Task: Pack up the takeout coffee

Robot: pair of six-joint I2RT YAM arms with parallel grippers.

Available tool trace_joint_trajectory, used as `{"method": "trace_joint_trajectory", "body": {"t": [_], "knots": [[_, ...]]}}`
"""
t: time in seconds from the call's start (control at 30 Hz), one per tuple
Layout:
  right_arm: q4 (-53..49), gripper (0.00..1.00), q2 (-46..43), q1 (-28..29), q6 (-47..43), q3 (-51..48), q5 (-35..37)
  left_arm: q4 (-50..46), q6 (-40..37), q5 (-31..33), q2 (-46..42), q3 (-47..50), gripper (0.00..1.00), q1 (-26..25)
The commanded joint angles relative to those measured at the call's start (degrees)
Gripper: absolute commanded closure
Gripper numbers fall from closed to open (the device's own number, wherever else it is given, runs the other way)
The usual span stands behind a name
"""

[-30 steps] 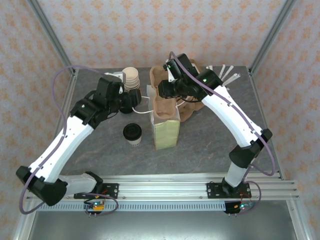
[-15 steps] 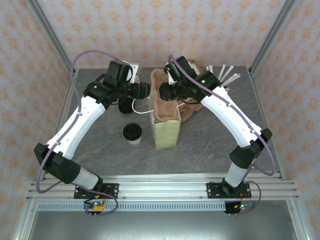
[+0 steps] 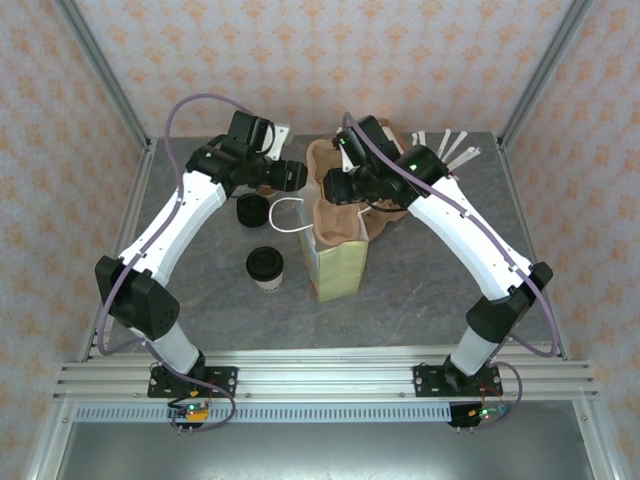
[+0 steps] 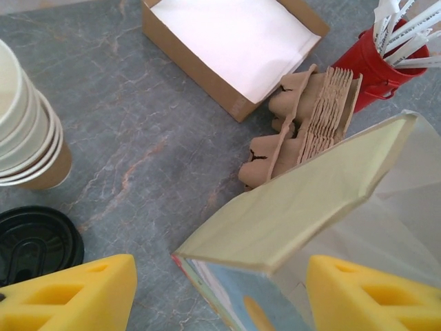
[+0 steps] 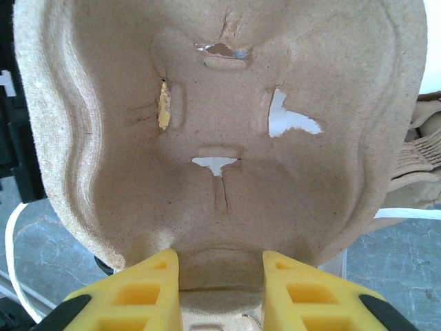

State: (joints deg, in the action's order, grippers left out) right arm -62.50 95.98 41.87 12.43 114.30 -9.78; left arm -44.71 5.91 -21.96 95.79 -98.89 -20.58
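Note:
The takeout coffee (image 3: pixel 265 266), a short cream cup with a black lid, stands upright on the table left of the pale green paper bag (image 3: pixel 338 268). My right gripper (image 5: pixel 220 276) is shut on the rim of a brown pulp cup carrier (image 5: pixel 227 124), which sits upright in the bag's open mouth (image 3: pixel 336 215). My left gripper (image 4: pixel 220 296) is open at the bag's upper left corner (image 4: pixel 296 207). The bag's rim lies between the yellow fingers (image 4: pixel 69 296) without touching them. In the top view this gripper (image 3: pixel 292 178) hovers just above the bag's white handle (image 3: pixel 290 212).
A loose black lid (image 4: pixel 34 241) and a stack of lidless cream cups (image 4: pixel 27 138) sit left of the bag. Behind it are a cardboard box of white napkins (image 4: pixel 234 41), spare pulp carriers (image 4: pixel 310 117) and a red cup of stirrers (image 4: pixel 386 62).
My left arm has swung right from the cup stack to the bag's rim, its jaws narrowing a little. The right gripper and carrier have shifted slightly, and the bag now leans.

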Motion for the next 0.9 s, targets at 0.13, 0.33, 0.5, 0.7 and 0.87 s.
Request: {"method": "trace_joint_trajectory", "body": {"t": [0.13, 0.33, 0.5, 0.7, 0.87], "knots": [[-0.3, 0.72, -1.3, 0.3, 0.1, -0.8, 1.7, -1.0, -0.3, -2.7, 1.0, -2.2, 0.37, 0.5], [-1.8, 0.72, -0.6, 0.3, -0.2, -1.6, -0.3, 0.1, 1.5, -3.3, 1.3, -1.5, 0.4, 1.6], [-2.9, 0.72, -0.6, 0.4, -0.1, -2.1, 0.1, 0.3, 1.9, -3.9, 1.7, -1.6, 0.42, 2.0], [-3.9, 0.72, -0.1, 0.4, -0.4, -2.6, 1.5, 1.2, 2.0, -5.1, 1.9, -0.7, 0.42, 2.2], [-5.6, 0.72, 1.1, 0.5, -1.1, -1.9, 1.9, 0.8, 1.9, -5.2, 2.2, -1.0, 0.42, 2.1]]}}
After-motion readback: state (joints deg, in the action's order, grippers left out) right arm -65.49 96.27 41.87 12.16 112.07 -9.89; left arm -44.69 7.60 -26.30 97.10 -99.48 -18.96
